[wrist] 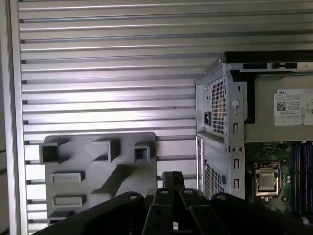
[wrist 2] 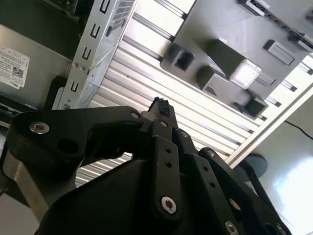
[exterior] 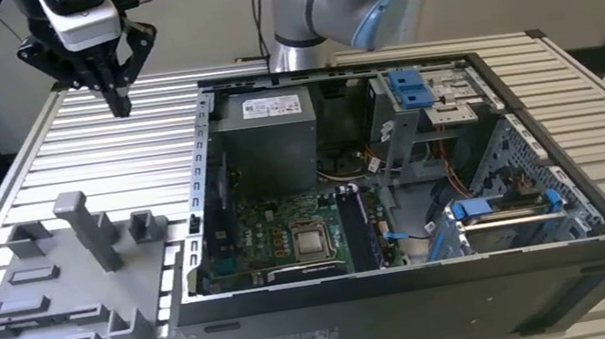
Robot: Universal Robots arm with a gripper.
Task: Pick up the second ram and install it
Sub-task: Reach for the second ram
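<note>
Hovering over slatted table (exterior: pixel 64 158), jaws closed on nothing, well apart from grey fixture (exterior: pixel 60 297)

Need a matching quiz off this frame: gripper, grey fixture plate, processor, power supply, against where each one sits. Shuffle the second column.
Things
1. gripper
2. grey fixture plate
3. processor
4. power supply

Places
A. on the motherboard inside the computer case
B. flat on the slatted table, at the exterior view's left of the case
C. grey metal box against the case's far wall
D. in the air above the table, fingers shut together

Pairs: 1-D, 2-B, 3-A, 4-C
</note>
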